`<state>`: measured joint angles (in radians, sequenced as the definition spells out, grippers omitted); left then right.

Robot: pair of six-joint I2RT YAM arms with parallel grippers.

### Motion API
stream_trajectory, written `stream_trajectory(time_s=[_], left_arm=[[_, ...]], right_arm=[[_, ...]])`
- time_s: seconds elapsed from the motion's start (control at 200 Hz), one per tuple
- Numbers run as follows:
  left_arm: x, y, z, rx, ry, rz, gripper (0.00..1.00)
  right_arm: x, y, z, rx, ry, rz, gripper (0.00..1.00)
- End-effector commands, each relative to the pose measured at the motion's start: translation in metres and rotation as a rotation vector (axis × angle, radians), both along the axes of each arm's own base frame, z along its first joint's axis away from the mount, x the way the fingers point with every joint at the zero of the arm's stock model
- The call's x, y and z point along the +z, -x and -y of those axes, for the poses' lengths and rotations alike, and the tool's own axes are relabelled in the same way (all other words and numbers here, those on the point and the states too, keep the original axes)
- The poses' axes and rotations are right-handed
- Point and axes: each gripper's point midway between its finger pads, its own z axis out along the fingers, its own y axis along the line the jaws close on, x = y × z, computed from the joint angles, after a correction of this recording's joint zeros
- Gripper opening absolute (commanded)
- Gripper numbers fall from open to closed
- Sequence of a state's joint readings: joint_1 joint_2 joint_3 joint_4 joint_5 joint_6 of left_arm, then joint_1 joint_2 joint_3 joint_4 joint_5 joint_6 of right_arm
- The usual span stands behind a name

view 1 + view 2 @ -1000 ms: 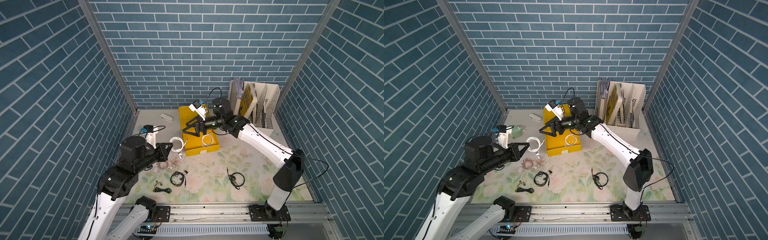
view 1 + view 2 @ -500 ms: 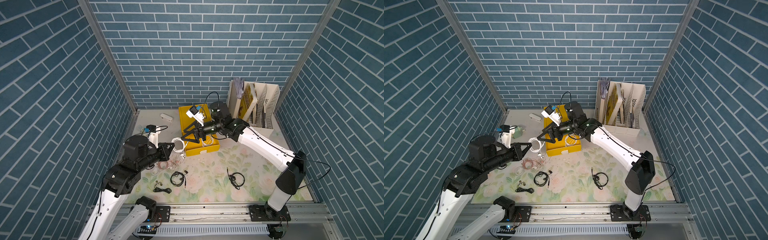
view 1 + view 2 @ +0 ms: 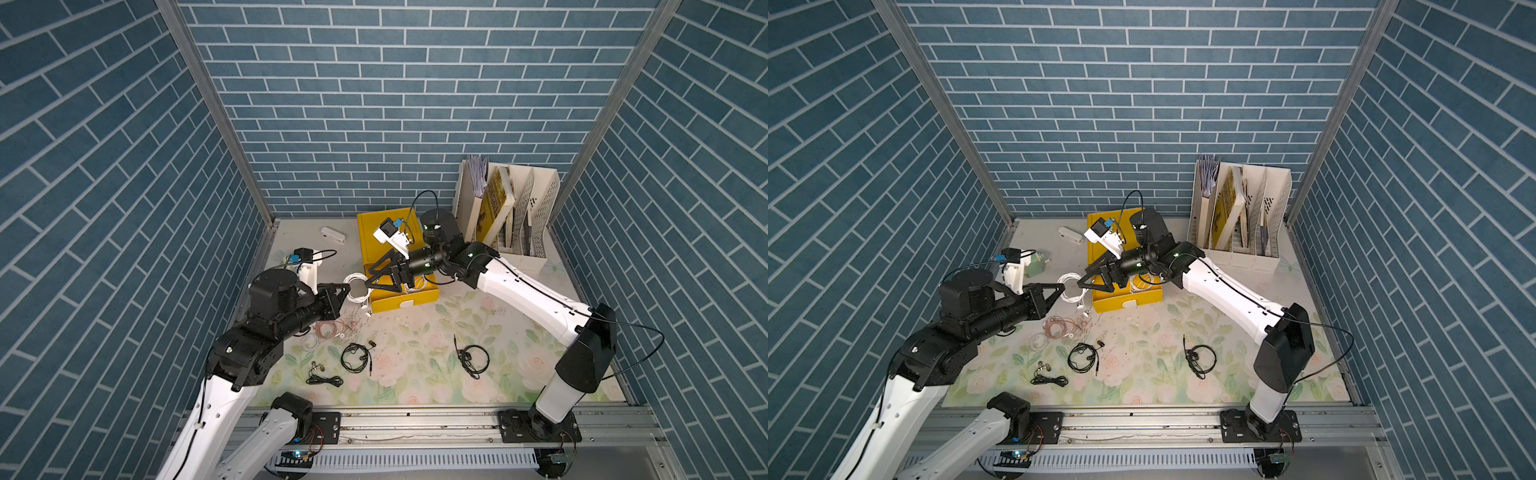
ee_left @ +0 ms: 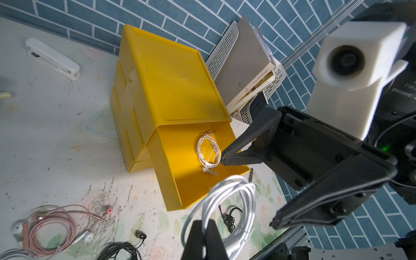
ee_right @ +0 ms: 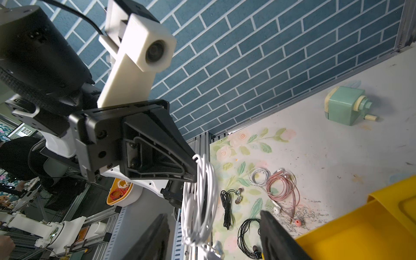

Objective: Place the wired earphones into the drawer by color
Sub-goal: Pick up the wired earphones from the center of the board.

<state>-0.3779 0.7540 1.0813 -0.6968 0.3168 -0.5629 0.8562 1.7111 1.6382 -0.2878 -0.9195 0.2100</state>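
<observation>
Right fingers (image 4: 263, 128) swung past the drawer (image 4: 168, 171) edge, spread wide beside left fingers (image 4: 194, 240) pinching white earphones (image 4: 234, 181).

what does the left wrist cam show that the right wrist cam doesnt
Only the left wrist view: the inside of the open yellow drawer with white earphones lying in it, plus the stapler and the file rack.

Only the right wrist view: the green pencil sharpener.

Both: the left hand shut on a white earphone coil, the pink earphones and black earphones on the mat.
</observation>
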Motion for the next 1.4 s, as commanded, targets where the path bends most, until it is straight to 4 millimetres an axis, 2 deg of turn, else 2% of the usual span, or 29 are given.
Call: stream_trajectory(time_s=[0.0,0.27,0.485,0.545,0.675,0.82,0.895,1.055,1.395], left_arm=[[0.002,-0.002,0.003,-0.017,0.002,0.025,0.0],[0.0,-0.003,0.007,-0.031,0.025,0.024,0.0],[0.002,-0.004,0.008,-0.038,0.032,0.048,0.02],[0.003,-0.003,0.008,-0.038,0.034,0.058,0.15],[0.003,-0.005,0.002,-0.011,0.012,0.066,0.53],[0.006,-0.01,-0.011,0.061,-0.036,0.077,0.76],[0.008,-0.014,-0.014,0.079,-0.051,0.083,0.79],[0.008,-0.021,-0.015,0.094,-0.067,0.084,0.8],[-0.003,-0.026,-0.021,0.132,-0.093,0.073,0.8]], right_arm=[[0.009,0.009,-0.005,0.039,-0.034,0.019,0.64],[0.007,0.009,-0.011,0.029,-0.02,0.004,0.38],[0.008,0.006,-0.011,-0.007,-0.008,0.0,0.04],[0.01,0.002,-0.008,-0.04,0.002,0.013,0.02],[0.017,-0.004,0.004,-0.11,0.017,0.054,0.0],[0.021,-0.032,0.032,-0.247,0.046,0.081,0.0],[0.019,-0.049,0.049,-0.306,0.053,0.068,0.0],[0.015,-0.063,0.072,-0.349,0.048,0.05,0.0],[-0.015,-0.083,0.082,-0.383,0.07,0.013,0.0]])
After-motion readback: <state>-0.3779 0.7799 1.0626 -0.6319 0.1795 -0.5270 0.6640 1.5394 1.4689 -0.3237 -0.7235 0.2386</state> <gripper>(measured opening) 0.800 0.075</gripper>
